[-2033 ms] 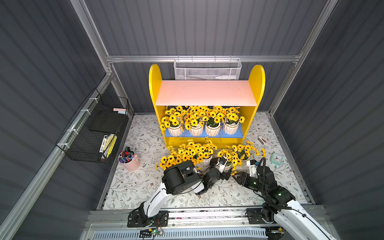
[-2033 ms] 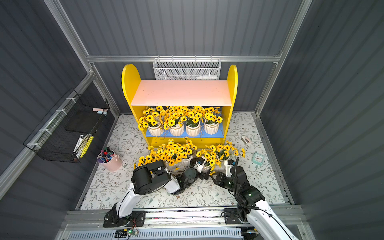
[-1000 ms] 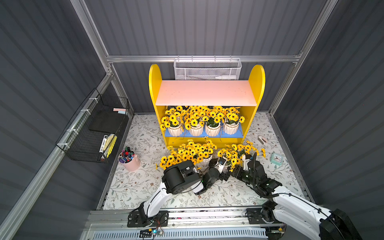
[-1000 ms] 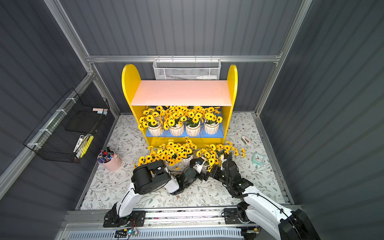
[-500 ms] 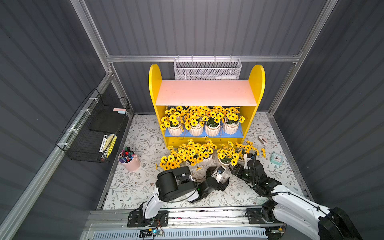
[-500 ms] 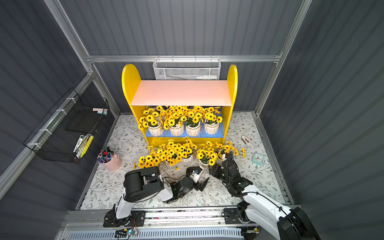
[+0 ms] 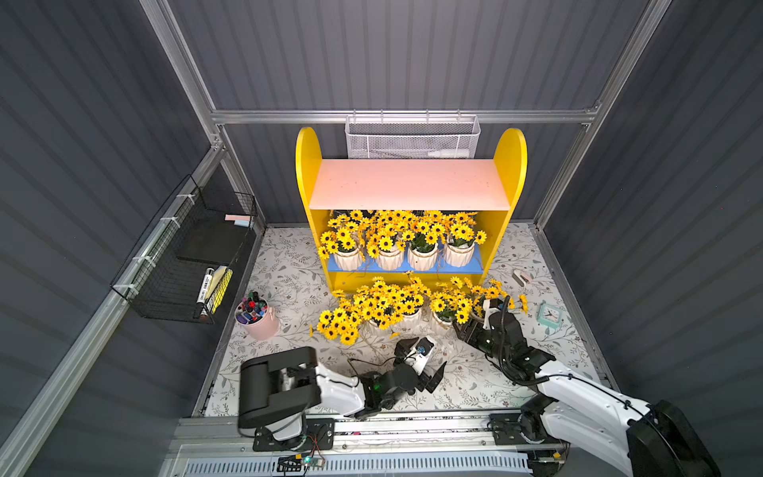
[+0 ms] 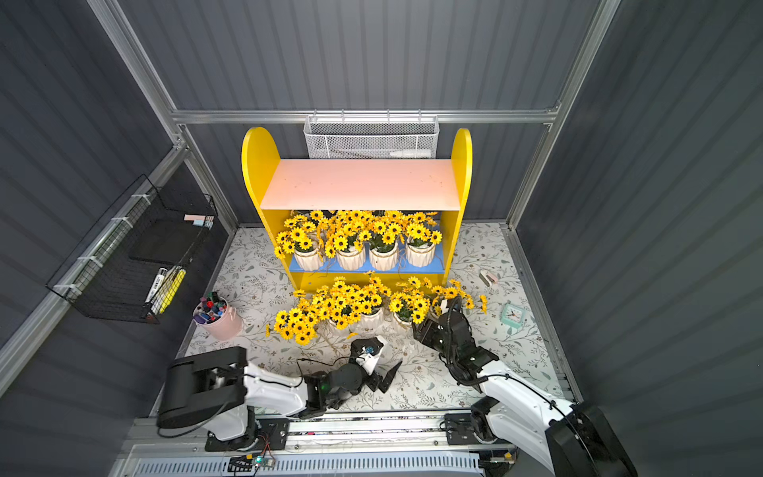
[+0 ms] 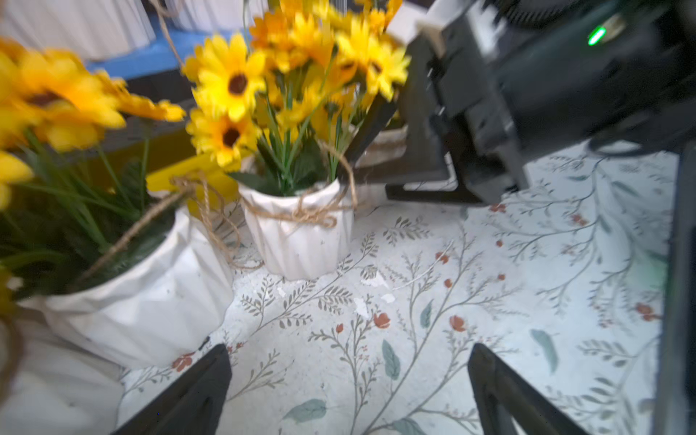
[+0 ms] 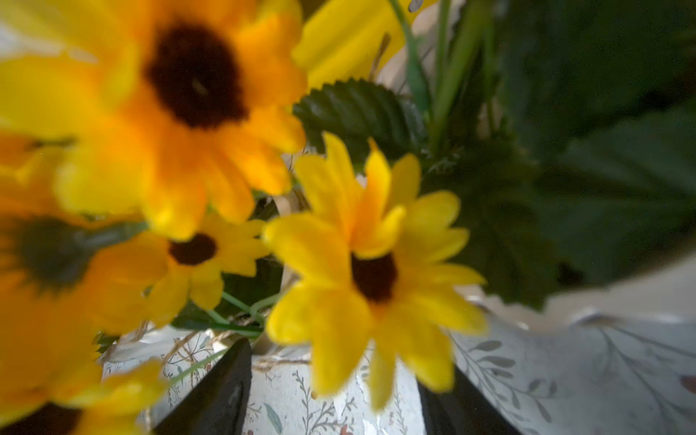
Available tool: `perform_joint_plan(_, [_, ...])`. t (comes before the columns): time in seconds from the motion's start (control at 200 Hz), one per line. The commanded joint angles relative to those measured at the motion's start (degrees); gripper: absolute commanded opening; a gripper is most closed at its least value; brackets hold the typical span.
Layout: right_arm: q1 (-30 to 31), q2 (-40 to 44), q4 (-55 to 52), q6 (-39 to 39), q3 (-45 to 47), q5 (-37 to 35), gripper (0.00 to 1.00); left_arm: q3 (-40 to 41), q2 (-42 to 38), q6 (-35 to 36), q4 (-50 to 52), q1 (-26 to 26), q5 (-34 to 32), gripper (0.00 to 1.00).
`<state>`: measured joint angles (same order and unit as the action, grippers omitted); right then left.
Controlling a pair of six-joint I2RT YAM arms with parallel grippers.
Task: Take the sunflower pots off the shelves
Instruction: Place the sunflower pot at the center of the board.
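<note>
Likely to go wrong at the crowded row on the mat point(image 7: 289, 264): four pots point(image 7: 411, 318) standing just before the shelves point(image 7: 408, 183), blooms interlaced, twine tails trailing. Could hook a stem or a twine loop on backing the right gripper point(image 10: 339, 380) out of the end bunch; buried among petals there, fingers parted, gripping nothing. Could then drag that pot over or knock its neighbour, both looking top-heavy and standing close. Less to fear from the left gripper point(image 7: 425, 357): low over bare mat, clear of the row, fingers wide and empty. Four more pots point(image 7: 390, 258) to fetch from the blue board point(image 7: 475, 268), tucked under the pink one; might catch blooms on that upper edge when lifting out.

Matt white ceramic, ribbed and tapering; rough twine knotted at the rim; thin cloth-like petals, dark centres, serrated leaves on wiry stems. Smooth painted wood, rounded side panels. Flat printed mat, leaf-patterned.
</note>
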<state>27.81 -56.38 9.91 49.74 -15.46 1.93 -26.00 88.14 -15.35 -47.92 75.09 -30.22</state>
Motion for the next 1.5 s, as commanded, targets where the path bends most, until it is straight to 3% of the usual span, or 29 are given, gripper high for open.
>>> perform_joint_plan(0.0, [0.1,-1.1,1.0,1.9,-1.0,-1.6,0.70,-0.3,-10.0,-1.5,15.6,0.1,-3.0,0.99])
perform_joint_plan(0.175, [0.0,-2.2,-0.2,0.3,-2.4,-3.3,0.71,-5.9,-22.9,-0.3,36.5,0.1,-8.1,1.00])
perform_joint_plan(0.385, [0.1,2.8,-9.2,-2.4,-4.1,1.4,0.72,-11.7,-31.7,-7.2,57.5,0.1,-22.4,0.99])
perform_joint_plan(0.51, [0.1,12.1,-22.1,-1.6,-3.7,-2.0,0.72,-13.7,-33.6,-27.5,77.0,0.0,-32.1,0.99])
perform_joint_plan(0.69, [0.0,25.4,-30.5,-3.1,-0.9,-6.7,0.64,-15.4,-27.7,-56.3,98.6,-0.1,-36.0,0.90])
perform_joint_plan(0.73, [0.0,26.6,-31.7,-2.4,-0.7,-7.5,0.64,-16.5,-24.9,-65.4,105.2,-0.1,-36.6,0.89])
perform_joint_plan(0.785, [-0.1,26.6,-32.7,-1.6,-1.0,-9.6,0.61,-17.1,-20.8,-84.4,117.9,-0.1,-36.3,0.86])
perform_joint_plan(0.895, [-1.5,21.3,-30.2,-1.7,-2.1,-11.2,0.58,-15.5,-13.5,-89.7,117.2,-0.1,-35.1,0.84])
perform_joint_plan(1.036, [-4.5,13.2,-28.7,-5.1,-6.2,-2.9,0.42,-12.9,-11.0,-86.9,109.9,-0.1,-33.9,0.87])
perform_joint_plan(1.091, [-4.3,11.9,-31.7,-7.6,-8.9,0.7,0.42,-12.2,-12.6,-79.8,105.2,-0.1,-33.7,0.89])
perform_joint_plan(1.191, [-4.3,12.7,-34.7,-8.5,-10.0,-0.3,0.45,-8.7,-18.1,-68.2,96.1,-2.0,-31.8,0.90])
perform_joint_plan(1.286, [-4.3,15.8,-33.9,-7.9,-8.0,-5.4,0.48,-2.3,-25.3,-56.2,83.0,-6.8,-25.4,0.88])
perform_joint_plan(1.361, [-4.3,17.7,-30.5,-9.5,-6.5,-4.6,0.45,2.8,-29.8,-45.5,69.5,-10.3,-20.0,0.83])
perform_joint_plan(1.496, [-3.8,18.2,-35.0,-12.1,-11.8,0.1,0.43,-2.1,-30.5,-41.5,73.5,-10.4,-23.4,0.87])
